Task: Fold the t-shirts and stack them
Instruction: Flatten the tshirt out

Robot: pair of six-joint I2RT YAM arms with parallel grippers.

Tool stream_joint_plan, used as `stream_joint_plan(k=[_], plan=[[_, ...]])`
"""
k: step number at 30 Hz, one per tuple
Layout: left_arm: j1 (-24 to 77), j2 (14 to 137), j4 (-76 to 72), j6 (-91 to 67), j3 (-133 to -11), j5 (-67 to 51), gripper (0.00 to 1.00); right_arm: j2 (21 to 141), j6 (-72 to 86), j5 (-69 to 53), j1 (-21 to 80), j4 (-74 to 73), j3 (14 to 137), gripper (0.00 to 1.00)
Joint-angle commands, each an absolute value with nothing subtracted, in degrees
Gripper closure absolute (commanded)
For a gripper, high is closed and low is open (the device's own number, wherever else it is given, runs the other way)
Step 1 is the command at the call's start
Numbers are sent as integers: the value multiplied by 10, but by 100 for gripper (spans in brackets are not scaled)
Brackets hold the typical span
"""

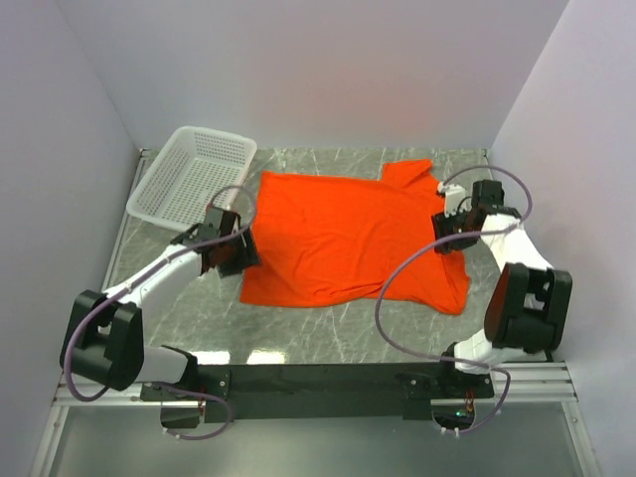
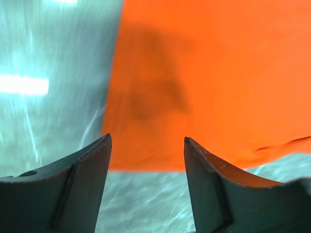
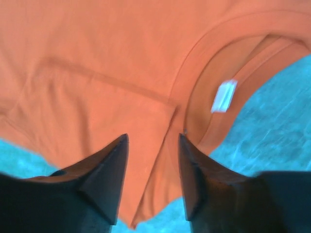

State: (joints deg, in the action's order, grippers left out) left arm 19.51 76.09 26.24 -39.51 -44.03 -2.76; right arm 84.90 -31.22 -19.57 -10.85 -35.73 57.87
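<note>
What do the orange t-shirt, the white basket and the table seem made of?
T-shirt: soft matte cloth, likely cotton knit; it wrinkles and folds. Basket: white plastic, probably; stiff moulded mesh walls. Table: glossy grey marble look, veined, reflecting lights; perhaps laminate.

The left arm stretches forward from its base to the left edge of the t-shirt. Its tool sits low at that edge, jaws apart with nothing between them. The right arm folds inward, and its tool hangs over the t-shirt's right edge near the collar, jaws parted and gripping nothing.
</note>
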Motion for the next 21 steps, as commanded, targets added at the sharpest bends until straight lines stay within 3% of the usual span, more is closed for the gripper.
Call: stream_joint_plan(k=[1, 6, 11, 21], plan=[[178, 791, 227, -347, -532, -25, 33, 915, -222, -192, -108, -313, 665, 43], [156, 946, 219, -307, -698, -43, 33, 1070, -144, -147, -112, -365, 853, 37], [147, 1102, 225, -300, -849, -61, 34, 1109, -119, -103, -130, -321, 896, 31], [139, 1307, 273, -336, -1097, -33, 43, 1230, -52, -100, -140, -363, 1031, 30]])
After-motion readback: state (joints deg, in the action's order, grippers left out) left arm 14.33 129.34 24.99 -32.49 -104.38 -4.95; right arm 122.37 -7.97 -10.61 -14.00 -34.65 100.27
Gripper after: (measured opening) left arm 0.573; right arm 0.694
